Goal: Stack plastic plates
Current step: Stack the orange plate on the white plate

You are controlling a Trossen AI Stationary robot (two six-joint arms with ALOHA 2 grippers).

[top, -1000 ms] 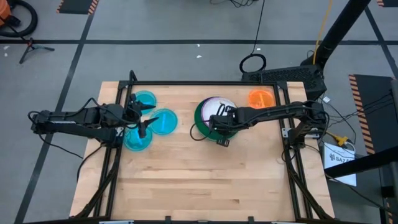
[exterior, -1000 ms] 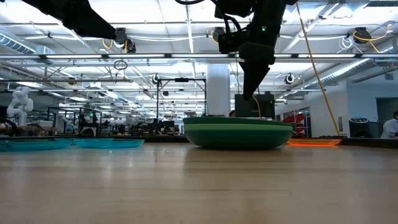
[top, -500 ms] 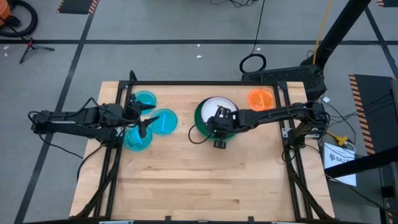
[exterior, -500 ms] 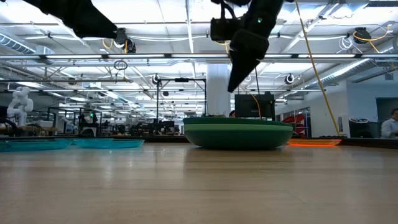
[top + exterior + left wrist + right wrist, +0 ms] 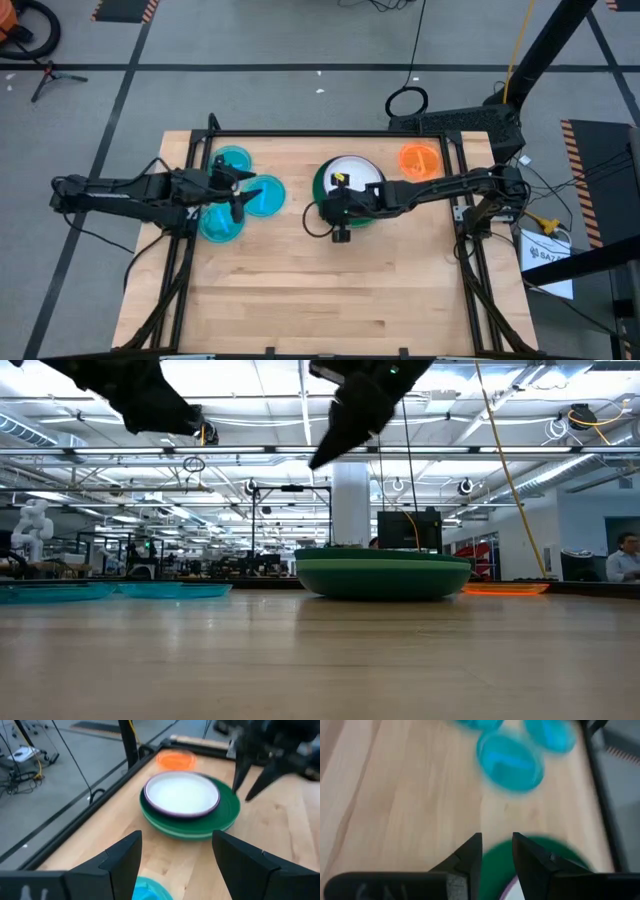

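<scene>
My right gripper (image 5: 336,214), jaws slightly parted and empty, has risen over the stack's edge: white plate (image 5: 181,794) now rests on purple and green. My left gripper (image 5: 236,190), spread and empty, hovers over three blue plates (image 5: 263,195); orange plate (image 5: 420,159) remains.

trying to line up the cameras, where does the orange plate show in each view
High view: orange plate at the table's far right corner.
Low view: thin orange sliver right of the dark green plate.
Left wrist view: beyond the green plate.
Right wrist view: not in it.
Shared landmark: the dark green plate.
</scene>
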